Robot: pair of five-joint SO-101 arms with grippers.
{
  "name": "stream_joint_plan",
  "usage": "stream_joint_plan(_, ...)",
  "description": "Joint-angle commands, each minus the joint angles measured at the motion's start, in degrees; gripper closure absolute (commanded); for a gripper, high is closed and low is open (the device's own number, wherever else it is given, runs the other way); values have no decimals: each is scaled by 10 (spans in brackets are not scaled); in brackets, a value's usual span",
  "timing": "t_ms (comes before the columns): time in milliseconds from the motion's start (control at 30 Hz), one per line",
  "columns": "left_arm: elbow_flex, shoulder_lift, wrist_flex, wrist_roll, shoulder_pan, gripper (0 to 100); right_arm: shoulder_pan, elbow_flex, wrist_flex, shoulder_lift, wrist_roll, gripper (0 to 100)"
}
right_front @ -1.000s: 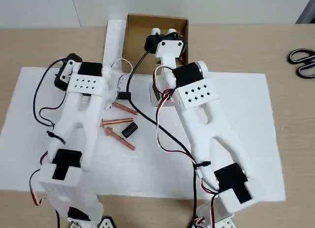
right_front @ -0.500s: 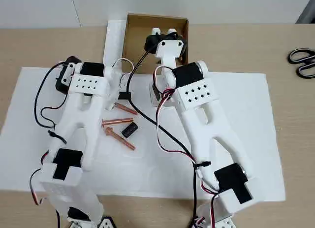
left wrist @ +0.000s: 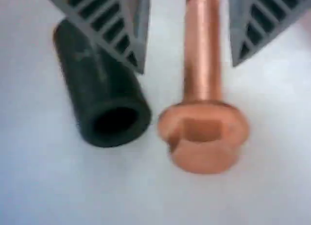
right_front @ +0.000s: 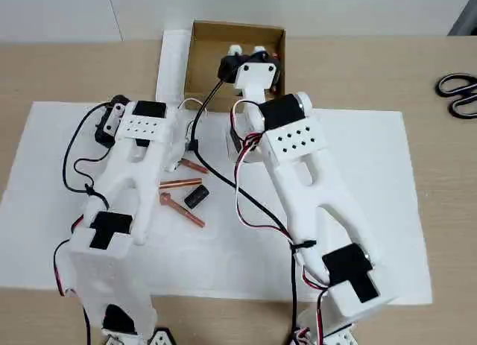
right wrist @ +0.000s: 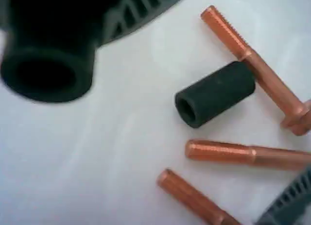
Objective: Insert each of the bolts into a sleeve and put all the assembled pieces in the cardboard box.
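Observation:
My left gripper [left wrist: 187,60] is open and low over the white sheet, its grey ribbed fingers [left wrist: 112,30] straddling the shank of a copper bolt [left wrist: 204,132]. A loose black sleeve [left wrist: 104,103] lies right beside that bolt, partly under one finger. My right gripper [right wrist: 92,25] is shut on another black sleeve [right wrist: 46,72], held above the sheet. In the high view three bolts [right_front: 181,209] and a sleeve [right_front: 194,196] lie between the two arms, and the left gripper [right_front: 177,155] covers the head of the farthest bolt [right_front: 197,167]. The cardboard box [right_front: 203,62] stands at the far edge.
Black scissors [right_front: 458,92] lie on the bare table at the far right. A white paper sheet [right_front: 373,181] covers the work area. Cables hang from the right arm [right_front: 298,144] close to the bolts. The left arm's finger [right wrist: 286,205] shows in the right wrist view.
The left arm has swung to the right and a little lower, bringing its gripper over the farthest bolt. The right arm has hardly moved.

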Motion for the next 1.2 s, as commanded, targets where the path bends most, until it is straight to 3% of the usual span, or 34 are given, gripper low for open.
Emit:
stream_joint_plan(0, -18, 10, -19, -2, 7, 892, 7, -31, -12, 1, -3, 994)
stream_joint_plan(300, -21, 63, -23, 0, 7, 901, 7, -32, -13, 3, -3, 994)
stream_joint_plan(400, -21, 60, -18, -2, 6, 998, 7, -33, -13, 5, -3, 994)
stream_joint_plan(467, -29, 60, -4, -2, 5, 988, 7, -33, -13, 5, -3, 994)
stream_joint_plan(767, -204, 60, 210, -54, 7, 994, 7, -33, -13, 4, -3, 994)
stream_joint_plan(867, -292, 60, 281, -98, 10, 994, 6, -33, -13, 1, -3, 994)
stream_joint_plan(967, -369, 54, 282, -196, 7, 993, 6, -34, -13, 1, -3, 994)
stream_joint_plan(1167, -506, -61, 276, -323, -19, 993, 7, -50, -36, -1, -3, 991)
